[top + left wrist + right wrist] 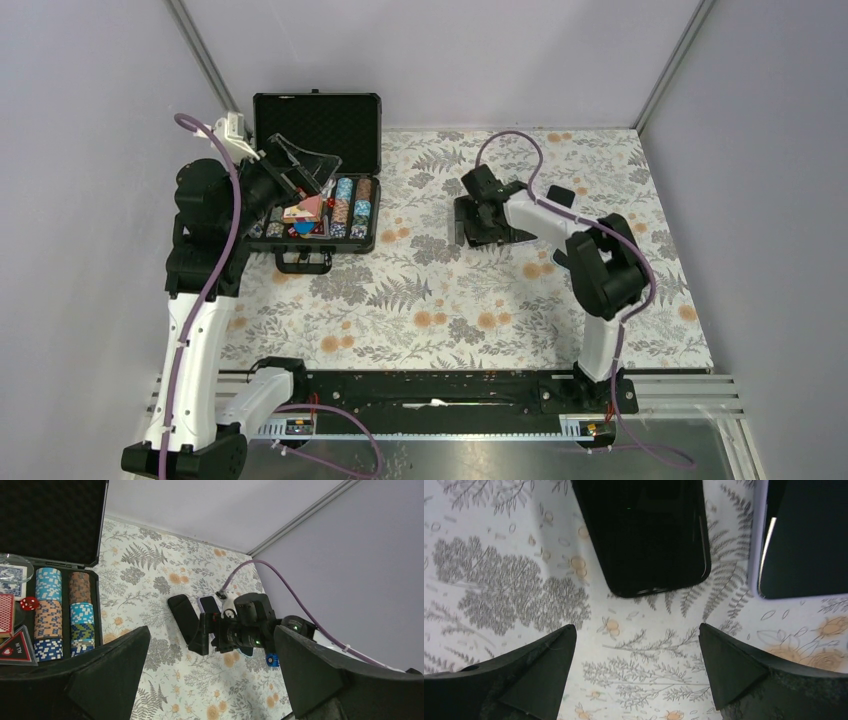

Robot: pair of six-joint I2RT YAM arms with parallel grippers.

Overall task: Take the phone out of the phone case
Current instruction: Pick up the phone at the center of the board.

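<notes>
While left gripper (pixel 212 628) and right gripper (pixel 636 627) are held wide, empty, the phone (pixel 809 540) is seen just ahead-right of the right gripper, lengthwise away; left gripper far.

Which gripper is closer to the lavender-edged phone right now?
Right. The right gripper hangs open with the lavender-edged phone close beside it; the left gripper is far off, over the poker chip case.

arms (pixel 197 335): white links, black joints | cables (pixel 237 205): purple | pincer fingers (pixel 519 680): black
</notes>
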